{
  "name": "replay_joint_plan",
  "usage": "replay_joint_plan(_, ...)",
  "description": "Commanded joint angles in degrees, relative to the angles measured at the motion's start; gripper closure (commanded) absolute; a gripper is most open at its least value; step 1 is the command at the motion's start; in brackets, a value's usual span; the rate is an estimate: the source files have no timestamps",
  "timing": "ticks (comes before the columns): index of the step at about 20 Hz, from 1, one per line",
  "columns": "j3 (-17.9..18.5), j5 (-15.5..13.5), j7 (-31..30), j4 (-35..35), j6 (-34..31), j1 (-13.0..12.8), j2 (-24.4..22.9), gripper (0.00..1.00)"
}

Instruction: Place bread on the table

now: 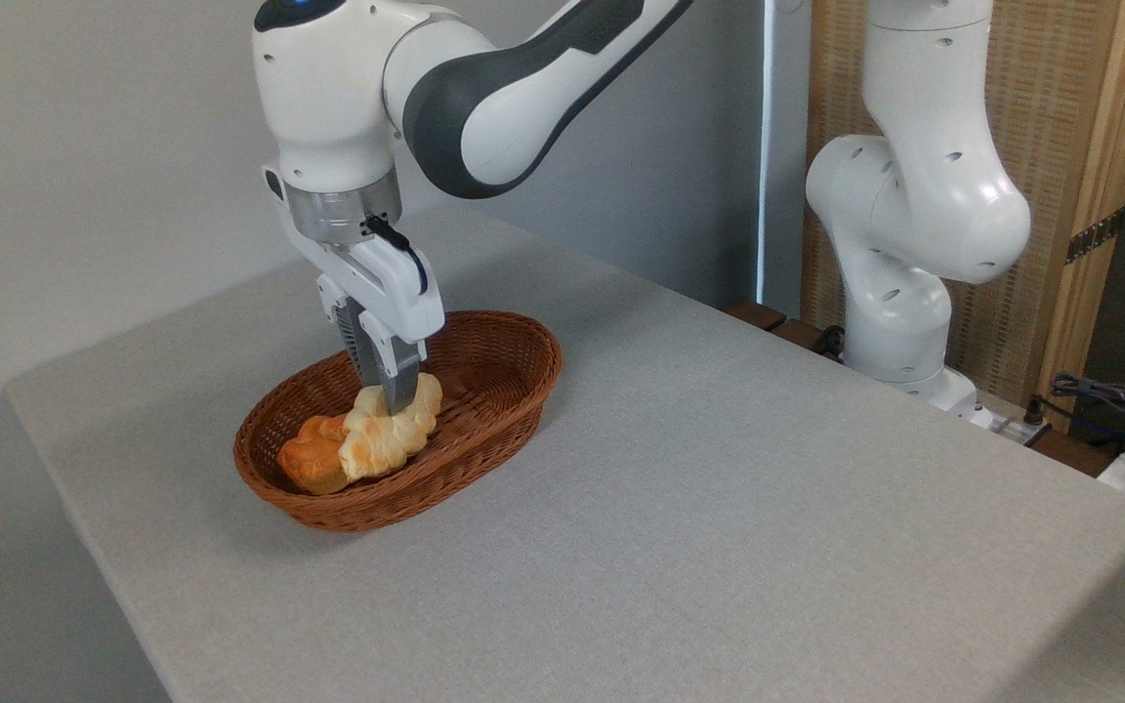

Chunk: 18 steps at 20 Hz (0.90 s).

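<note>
The basket (484, 391) was set on the grey table (719, 508), near its left edge. The bread (382, 439) was seen inside it, beside an orange bun (313, 464). The gripper (395, 402) was pressed onto the bread; the jaws stood partly open. Right of the basket, bare cloth was spread wide.

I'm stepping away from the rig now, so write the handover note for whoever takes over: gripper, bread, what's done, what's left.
Gripper: down inside the wicker basket, fingers at the middle of the bread. They are partly open; from this view I cannot tell whether they have closed on it.
Bread: in the basket, lying against the orange bun at the basket's near-left end.
Table: the basket stands on its left part.
Done: the approach to the bread.
Left: confirm the grasp, lift the bread out without dragging the bun along, set it on the grey table surface beside the basket, release.
</note>
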Motion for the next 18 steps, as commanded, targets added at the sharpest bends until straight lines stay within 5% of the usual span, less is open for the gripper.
replay_joint_plan(1, 0.70, -0.27, 0.35, 0.68, -1.28, -0.40, -0.39, 0.69)
replay_joint_plan(5, 0.70, -0.27, 0.44, 0.60, -1.28, -0.40, -0.39, 0.72)
replay_joint_plan(9, 0.70, -0.27, 0.62, 0.68, -1.28, -0.40, -0.39, 0.92)
replay_joint_plan(18, 0.88, 0.78, 1.58, 2.43, -6.00, -0.40, -0.65, 0.97)
